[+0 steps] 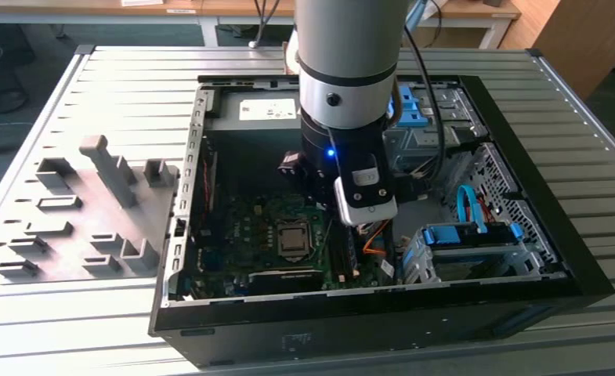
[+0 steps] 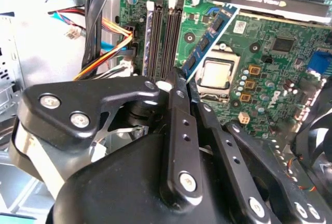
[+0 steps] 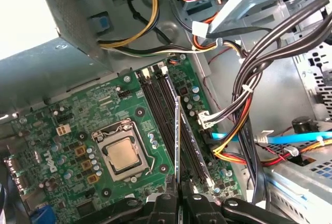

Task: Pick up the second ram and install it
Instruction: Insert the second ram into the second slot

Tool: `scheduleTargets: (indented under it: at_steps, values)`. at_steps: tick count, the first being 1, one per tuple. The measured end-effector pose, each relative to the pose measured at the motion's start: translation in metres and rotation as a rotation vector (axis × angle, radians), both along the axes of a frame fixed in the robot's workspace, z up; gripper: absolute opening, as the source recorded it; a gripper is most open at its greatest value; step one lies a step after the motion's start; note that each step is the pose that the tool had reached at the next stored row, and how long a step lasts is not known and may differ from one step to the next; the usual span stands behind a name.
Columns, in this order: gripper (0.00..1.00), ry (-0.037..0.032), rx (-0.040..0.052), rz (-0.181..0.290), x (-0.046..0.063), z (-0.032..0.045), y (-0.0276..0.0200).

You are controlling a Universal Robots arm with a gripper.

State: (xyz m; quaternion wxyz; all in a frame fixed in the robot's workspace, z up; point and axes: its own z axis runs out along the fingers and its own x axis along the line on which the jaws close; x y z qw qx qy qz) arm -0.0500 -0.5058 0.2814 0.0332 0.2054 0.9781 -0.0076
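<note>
In the second wrist view the second ram (image 2: pixel 210 35), a thin blue-green board with black chips and a pale label, sticks out from between my black fingers (image 2: pixel 176 105). My gripper (image 2: pixel 185 79) is shut on it. In the first wrist view the same stick (image 3: pixel 178 136) is edge-on, a thin line rising from the gripper (image 3: pixel 179 199) over the black memory slots (image 3: pixel 158 112) and slanting across them. It hangs above the motherboard (image 3: pixel 67 130), apart from the slots. The slot nearest the cables (image 3: pixel 191 136) looks occupied by a darker stick. In the exterior view my arm (image 1: pixel 344 117) reaches down into the open computer case (image 1: pixel 589 266).
The processor socket (image 3: pixel 124 154) lies beside the slots. Bundled cables (image 3: pixel 244 94) and a blue cable (image 3: pixel 290 138) run close on the slots' other side. A drive cage (image 1: pixel 464 251) stands at the exterior view's right. Grey holder blocks (image 1: pixel 98 204) sit outside the case at its left.
</note>
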Motion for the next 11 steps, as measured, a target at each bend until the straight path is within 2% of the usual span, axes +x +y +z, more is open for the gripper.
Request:
scheduleTargets:
  at_steps: [11]
  values:
    - [0.14,0.0,-0.0025,-0.053,0.0,-0.0001,0.0]
